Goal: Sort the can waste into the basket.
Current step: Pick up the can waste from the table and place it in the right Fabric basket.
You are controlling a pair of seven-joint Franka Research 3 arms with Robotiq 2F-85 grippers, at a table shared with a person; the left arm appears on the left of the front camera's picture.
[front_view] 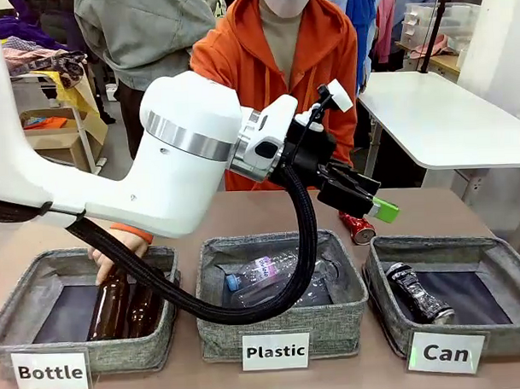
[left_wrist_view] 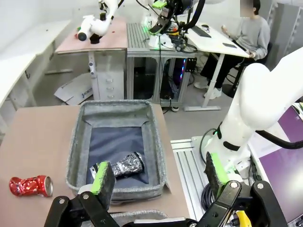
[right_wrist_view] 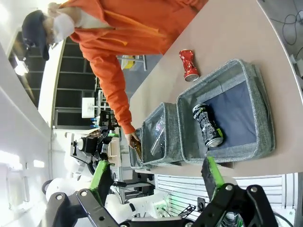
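The black can (front_view: 419, 293) lies on its side in the grey basket (front_view: 504, 338) labelled "Can" at the right. The dented red can (front_view: 358, 228) lies on the table just behind that basket's far left corner. My left gripper (front_view: 371, 203) hangs open above the red can, nothing between its fingers. In the left wrist view the open left gripper (left_wrist_view: 158, 177) looks down on the basket (left_wrist_view: 75, 142), the black can (left_wrist_view: 120, 166) and the red can (left_wrist_view: 31, 186). The right gripper (right_wrist_view: 156, 177) is open and high up, to the right of the basket (right_wrist_view: 266, 118), black can (right_wrist_view: 208, 125) and red can (right_wrist_view: 188, 65).
A "Plastic" basket (front_view: 215, 320) with clear bottles stands in the middle, and a "Bottle" basket (front_view: 16, 305) at the left. The person's hand (front_view: 108, 251) holds a brown bottle (front_view: 110, 304) in the Bottle basket. My left arm's cable loops over the Plastic basket.
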